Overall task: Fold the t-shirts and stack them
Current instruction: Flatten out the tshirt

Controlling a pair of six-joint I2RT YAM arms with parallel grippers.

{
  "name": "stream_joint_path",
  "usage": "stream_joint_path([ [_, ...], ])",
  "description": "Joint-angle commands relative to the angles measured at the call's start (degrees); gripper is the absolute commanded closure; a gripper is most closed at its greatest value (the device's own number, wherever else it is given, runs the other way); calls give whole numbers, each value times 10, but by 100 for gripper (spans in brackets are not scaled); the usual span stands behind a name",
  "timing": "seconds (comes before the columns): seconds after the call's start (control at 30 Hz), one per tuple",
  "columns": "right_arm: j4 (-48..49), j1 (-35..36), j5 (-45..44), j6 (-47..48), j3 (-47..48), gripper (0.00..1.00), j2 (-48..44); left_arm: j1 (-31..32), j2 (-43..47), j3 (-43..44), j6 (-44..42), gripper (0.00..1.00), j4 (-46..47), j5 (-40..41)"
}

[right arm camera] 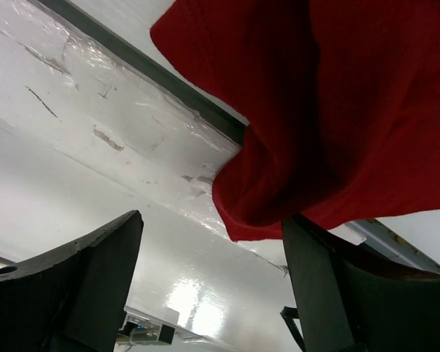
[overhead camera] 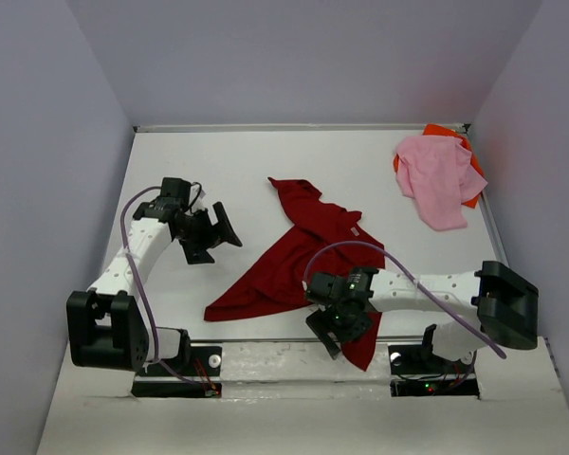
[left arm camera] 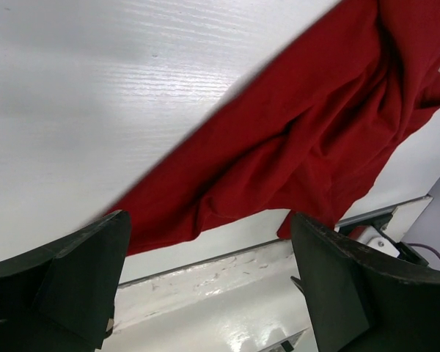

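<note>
From above, the red shirt (overhead camera: 303,251) lay rumpled aslant on the white tabletop (overhead camera: 218,161), one corner spilling over the near edge. The pink shirt (overhead camera: 441,180) sat bunched on the orange shirt (overhead camera: 446,131) in the far right corner, seemingly awaiting their turn. The left wrist view showed the left jaws wide apart, empty, facing soft folds. The right wrist view showed the right jaws apart, gripping nothing, the limp hem just ahead, likely their target.

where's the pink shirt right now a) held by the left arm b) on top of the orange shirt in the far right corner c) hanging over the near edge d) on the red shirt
b: the pink shirt lies over the orange shirt, which peeks out behind it, well apart from the red shirt.
</note>
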State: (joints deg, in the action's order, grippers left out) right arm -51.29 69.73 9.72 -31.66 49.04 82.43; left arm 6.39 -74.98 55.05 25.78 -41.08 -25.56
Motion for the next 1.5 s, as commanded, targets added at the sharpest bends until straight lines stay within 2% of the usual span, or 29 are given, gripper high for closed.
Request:
stream_joint_path([
  [0.0, 29, -7, 7, 14, 15, 19, 1, 0, 25, -18, 13, 1, 8, -25],
  [0.23, 37, -18, 0, 13, 12, 20, 27, 0, 39, -29, 13, 1, -3, -24],
  [0.47, 38, -135, 20, 15, 1, 22, 7, 0, 79, -69, 32, 1, -2, -34],
  [0.7, 44, -145, 29, 20, -3, 50, 31, 4, 83, -67, 30, 1, -10, -34],
  [0.83, 49, -145, 28, 18, -10, 56, 40, 7, 98, -70, 37, 1, -20, -20],
  [0.9, 51, -145, 29, 13, -15, 55, 51, 12, 106, -75, 45, 1, -22, -20],
  [0.93, 52, -125, 25, 10, -17, 52, 59, 25, 108, -78, 49, 1, -24, -19],
  [0.97, 52, -113, 22, 3, -18, 53, 69, 31, 108, -82, 52, 1, -30, -13],
  [1.0, 53, -103, 16, -3, -18, 63, 83, 41, 108, -83, 61, 1, -48, -4],
  [1.03, 54, -97, 9, -9, -18, 95, 104, 52, 111, -83, 68, 1, -58, 21],
  [1.07, 54, -97, 12, -16, -18, 100, 113, 70, 120, -83, 74, 1, -77, 29],
  [1.17, 54, -97, 14, -20, 0, 100, 106, 88, 150, -113, 113, 1, -98, 4],
  [1.27, 44, -105, 8, -12, 28, 100, 103, 139, 165, -150, 158, 1, -115, -20],
  [1.3, 44, -111, 19, -10, 30, 100, 103, 172, 170, -150, 172, 1, -124, -6],
  [1.37, 48, -124, 27, -9, 27, 100, 91, 189, 169, -136, 193, 1, -145, 16],
  [1.47, 51, -146, 34, -6, 21, 100, 57, 202, 115, -89, 157, 1, -192, 96],
])
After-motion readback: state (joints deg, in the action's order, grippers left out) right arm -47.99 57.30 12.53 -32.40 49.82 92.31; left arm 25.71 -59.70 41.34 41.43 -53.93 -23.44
